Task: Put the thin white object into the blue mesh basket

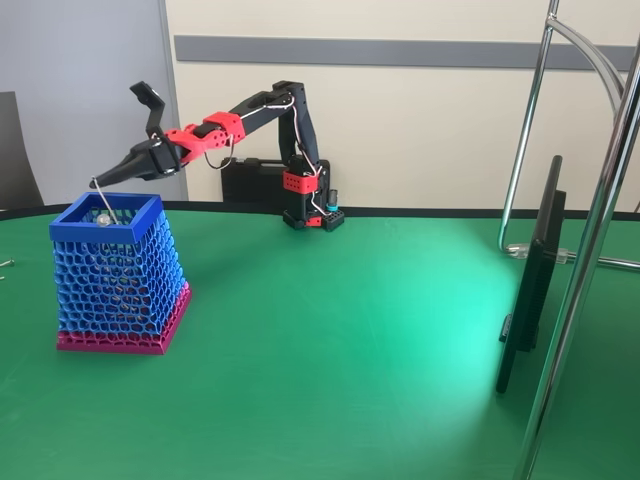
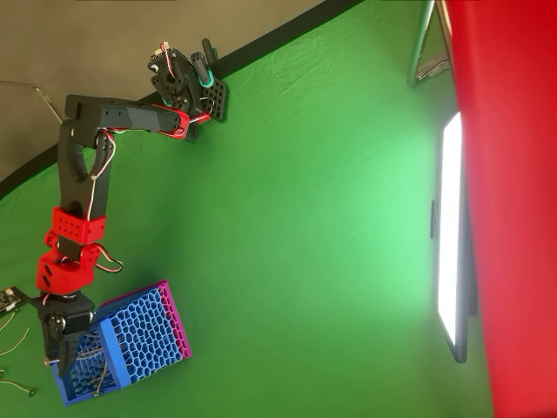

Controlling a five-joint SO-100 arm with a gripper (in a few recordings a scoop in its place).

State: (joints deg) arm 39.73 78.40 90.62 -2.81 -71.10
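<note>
Green cloth tabletop [image 1: 360, 360], basket placed at the left of the fixed view. Blue mesh basket [image 1: 118, 275] upright, solid blue rim on top, magenta base band resting on the cloth. Black gripper [image 1: 103, 180] extended from the red-and-black arm [image 1: 262, 110], tip just above the basket's rear rim; jaws open, the upper end of the thin white object [image 1: 100, 200] at the lower fingertip, one black finger part raised clear above the wrist. Thin white object hanging from the tip, slanting down into the basket mouth, lower end inside the rim beside a small shiny ball [image 1: 102, 219]. Same position confirmed from overhead: gripper [image 2: 63, 359] over the open top of the basket [image 2: 130, 341]. Arm base [image 1: 312, 215] well apart at the table's far edge. Dark monitor [image 1: 533, 280] edge-on at right, chrome stand tubes [image 1: 590, 250] beside it, neither near the basket. Loose wires [image 2: 12, 344] on the cloth close to the basket, seen from overhead.
</note>
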